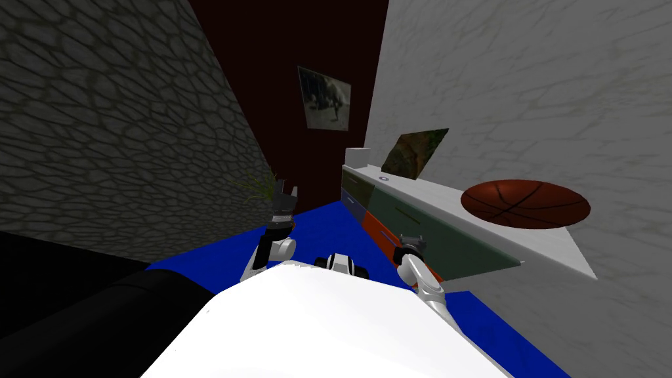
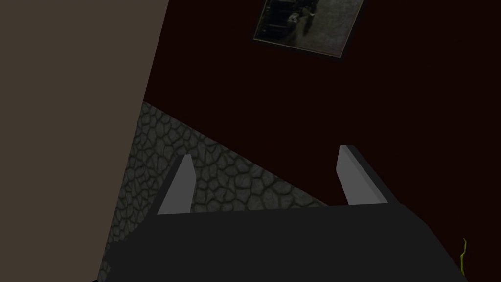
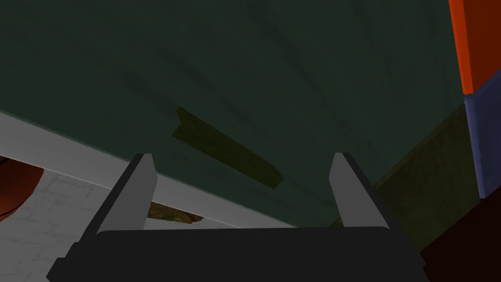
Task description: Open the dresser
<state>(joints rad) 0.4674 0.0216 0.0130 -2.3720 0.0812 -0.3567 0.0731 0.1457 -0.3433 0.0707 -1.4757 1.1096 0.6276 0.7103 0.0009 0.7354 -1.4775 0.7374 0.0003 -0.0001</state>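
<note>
Dresser [image 1: 453, 244] runs along the wall on our right, its drawer fronts looking flush, so we judge nothing is opened yet. Over on the left, our left gripper [image 1: 286, 188] hangs raised, fingers spread on nothing. Our right gripper [image 1: 411, 239] faces the dark green drawer front, fingers spread, the flat olive handle [image 3: 227, 148] ahead between them and not yet touched. Reaching in, pinching and pulling remain. Further right, a basketball [image 1: 525, 203] sits on the white top.

Head cam: set high, tilted steeply down & fwd, rolled; dresser [image 1: 446, 241] seen at right. R wrist cam: held close to dresser's green front [image 3: 293, 73], handle [image 3: 227, 149] centred; front shared w/ head cam. L wrist cam: faced toward walls [image 2: 220, 176].
</note>
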